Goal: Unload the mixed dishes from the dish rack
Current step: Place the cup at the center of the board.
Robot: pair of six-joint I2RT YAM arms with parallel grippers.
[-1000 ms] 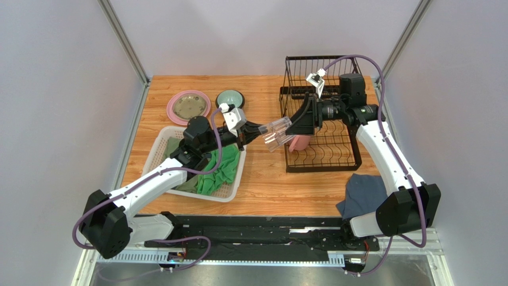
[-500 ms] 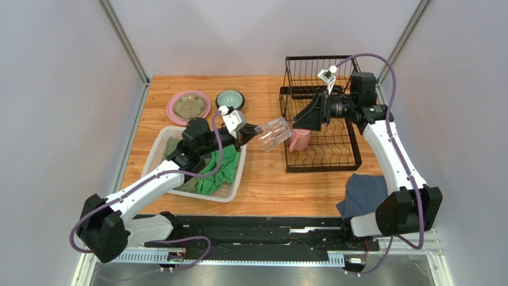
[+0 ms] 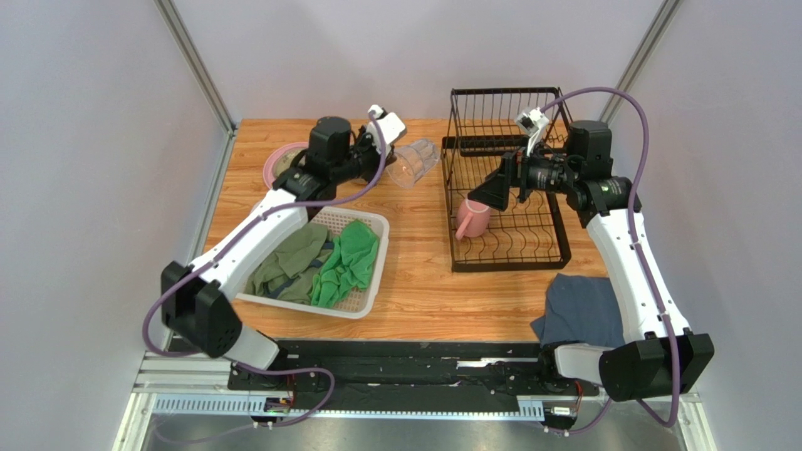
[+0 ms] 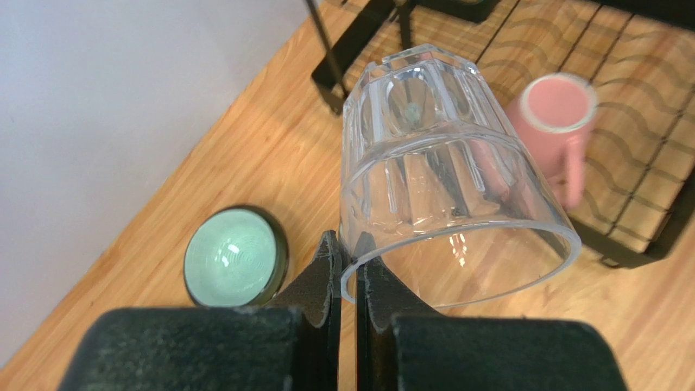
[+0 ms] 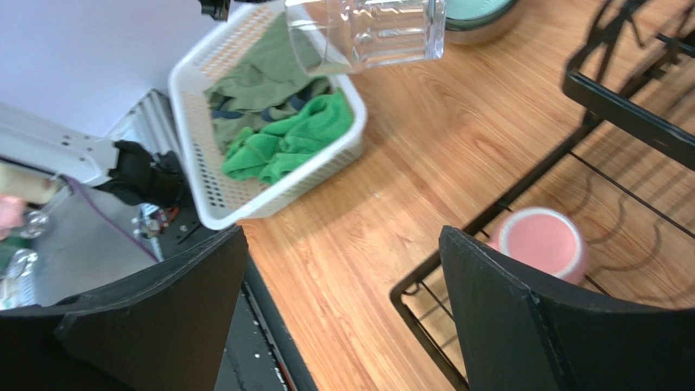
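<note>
Remaining racked is the pink mug point(image 3: 473, 218), right claw point(image 5: 341, 244) spread nearby; the clear glass cup point(image 4: 440, 179) is pinched in the left claw point(image 4: 349, 251).

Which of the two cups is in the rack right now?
The pink mug, on the lower tray of the dish rack. The clear glass cup is outside it, clamped at its rim by the left gripper.
</note>
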